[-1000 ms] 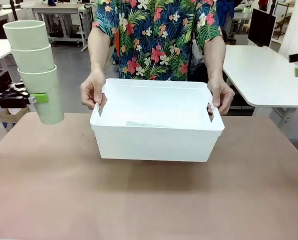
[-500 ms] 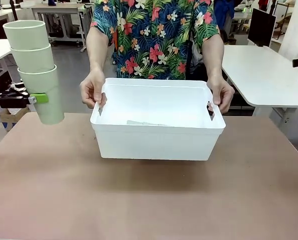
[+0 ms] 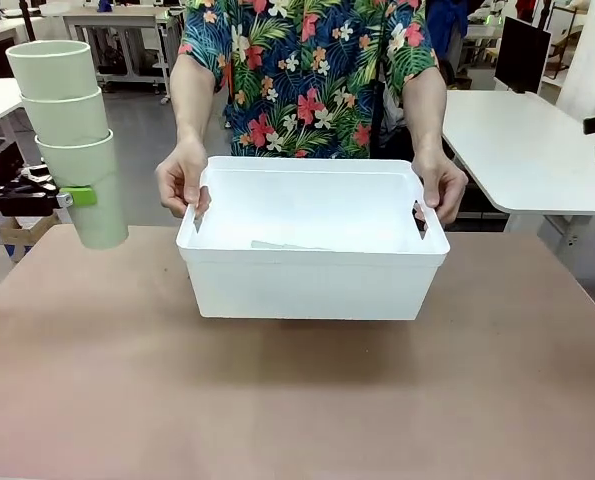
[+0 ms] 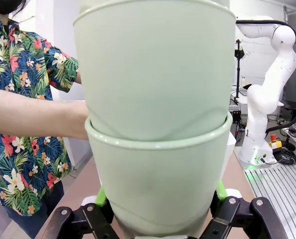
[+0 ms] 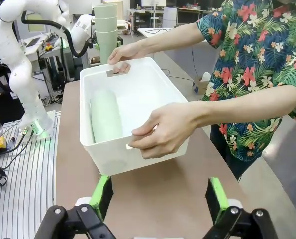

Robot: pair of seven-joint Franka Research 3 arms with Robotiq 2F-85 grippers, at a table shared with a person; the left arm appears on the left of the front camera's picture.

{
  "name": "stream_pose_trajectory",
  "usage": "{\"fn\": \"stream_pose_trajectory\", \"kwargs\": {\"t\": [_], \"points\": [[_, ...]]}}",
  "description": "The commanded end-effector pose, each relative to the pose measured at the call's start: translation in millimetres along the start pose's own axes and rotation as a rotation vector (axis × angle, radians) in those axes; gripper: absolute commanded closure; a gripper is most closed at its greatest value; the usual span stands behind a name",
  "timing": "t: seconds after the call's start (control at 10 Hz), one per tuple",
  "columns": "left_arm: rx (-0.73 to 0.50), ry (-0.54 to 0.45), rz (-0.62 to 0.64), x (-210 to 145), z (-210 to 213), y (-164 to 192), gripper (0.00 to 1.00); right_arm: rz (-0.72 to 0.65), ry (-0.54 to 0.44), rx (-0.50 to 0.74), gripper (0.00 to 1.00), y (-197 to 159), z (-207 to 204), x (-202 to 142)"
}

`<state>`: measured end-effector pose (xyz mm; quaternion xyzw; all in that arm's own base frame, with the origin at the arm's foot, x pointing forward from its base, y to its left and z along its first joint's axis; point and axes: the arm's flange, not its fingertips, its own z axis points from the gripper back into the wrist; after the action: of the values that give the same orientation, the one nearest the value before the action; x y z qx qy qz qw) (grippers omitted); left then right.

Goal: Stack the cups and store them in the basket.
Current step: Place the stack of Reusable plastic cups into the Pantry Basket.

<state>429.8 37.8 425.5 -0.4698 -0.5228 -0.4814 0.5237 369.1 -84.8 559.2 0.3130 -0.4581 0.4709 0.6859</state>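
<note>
Front view: left tool (image 3: 85, 197) is clenched on a stack of three cups (image 3: 72, 130), held up by the tabletop's (image 3: 297, 400) far-left corner. Person's hands (image 3: 182, 180) grip the basket (image 3: 312, 280) mid-tabletop.

Left wrist view: pads (image 4: 100, 196) squeeze the bottom cup (image 4: 157, 184).

Right wrist view: right tool (image 5: 160, 199) is spread wide and empty, and one more cup lies inside the basket.

Three nested mint-green cups (image 4: 155, 114) held in the left gripper (image 4: 160, 195), seen close up.

The cups stood upright between the gripper's two fingers, whose green pads (image 4: 102, 196) pressed against the sides of the lowest cup (image 4: 157, 184). Each upper cup (image 4: 152, 69) sat inside the rim of the one below. Beyond the left-hand finger and behind the cups, a person's bare forearm (image 4: 33, 112) reached across in front of a floral shirt (image 4: 18, 169). Well beyond the right-hand finger stood a white robot arm (image 4: 267, 84).
</note>
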Motion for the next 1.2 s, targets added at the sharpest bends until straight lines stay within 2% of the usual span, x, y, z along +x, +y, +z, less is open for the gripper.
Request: {"fn": "stream_pose_trajectory", "kwargs": {"t": [0.0,1.0,1.1], "points": [[-0.004,-0.004,-0.01,4.2,-0.8,-1.9,0.13,-0.002,-0.024,0.003,0.0,-1.3,0.2,3.9],[0.0,0.0,0.0,0.0,0.0,0.0,0.13,-0.002,-0.024,0.003,0.0,-1.3,0.2,3.9],[-0.003,0.009,-0.017,16.3,-2.0,-4.3,0.13,-0.002,-0.024,0.003,0.0,-1.3,0.2,3.9]]}}
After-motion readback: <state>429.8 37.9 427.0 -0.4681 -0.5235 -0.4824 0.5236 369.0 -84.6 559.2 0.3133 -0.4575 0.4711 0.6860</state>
